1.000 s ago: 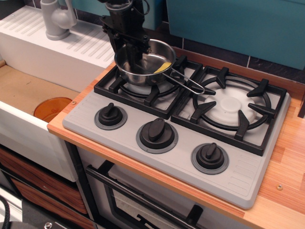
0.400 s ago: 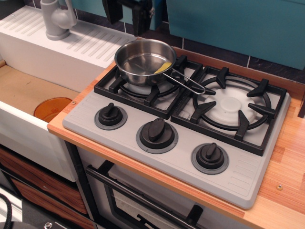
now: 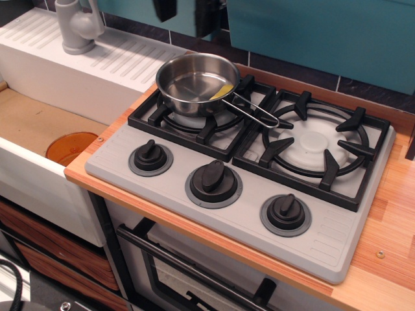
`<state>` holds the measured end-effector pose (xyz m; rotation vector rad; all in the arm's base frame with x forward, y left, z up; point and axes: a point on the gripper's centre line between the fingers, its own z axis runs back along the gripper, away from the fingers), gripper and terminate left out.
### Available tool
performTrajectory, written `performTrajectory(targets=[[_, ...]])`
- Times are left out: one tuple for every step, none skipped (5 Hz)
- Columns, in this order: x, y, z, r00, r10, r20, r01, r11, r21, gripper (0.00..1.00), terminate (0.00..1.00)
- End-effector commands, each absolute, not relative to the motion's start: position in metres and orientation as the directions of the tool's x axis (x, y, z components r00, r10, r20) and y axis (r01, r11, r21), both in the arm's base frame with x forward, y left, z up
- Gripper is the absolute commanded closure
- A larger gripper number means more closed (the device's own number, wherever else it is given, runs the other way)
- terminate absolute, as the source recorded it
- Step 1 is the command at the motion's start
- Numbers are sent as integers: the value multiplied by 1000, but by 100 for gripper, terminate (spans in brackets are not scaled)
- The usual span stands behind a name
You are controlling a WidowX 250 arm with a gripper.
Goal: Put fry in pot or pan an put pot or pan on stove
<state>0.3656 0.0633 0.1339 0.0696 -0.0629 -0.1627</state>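
Stove (image 3: 214, 214) fills frame centre. Pan (image 3: 194, 81) sits on upper-left burner, wire handle pointing right. Gripper (image 3: 188, 13) at top edge, mostly cut off, fingers apart, holding nothing. Fry (image 3: 222, 91) inside pan, against right wall.

Pan (image 3: 192, 83) sits on the left burner grate (image 3: 194, 116) of the stove (image 3: 324, 249), handle (image 3: 256, 111) reaching right toward the right grate (image 3: 318, 146). Fry (image 3: 222, 91) lies in the pan against its right wall. Three knobs (image 3: 213, 178) line the stove front. Sink (image 3: 39, 123) is left of the stove, with a disc (image 3: 70, 148) in its near right corner. Faucet (image 3: 76, 26) stands behind the sink. Gripper (image 3: 188, 11) hangs above and behind the pan, apart from it.
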Motion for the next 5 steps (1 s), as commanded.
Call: performTrajectory(targets=[[365, 0, 158, 982, -117, 148, 105, 991, 83, 0, 0], [364, -23, 156, 983, -101, 156, 91, 993, 73, 0, 0], [368, -38, 150, 982, -99, 163, 91, 994, 57, 0, 0], [374, -42, 143, 980, -103, 168, 98, 994, 43, 0, 0], [380, -42, 139, 977, -112, 182, 108, 994, 29, 0, 100]])
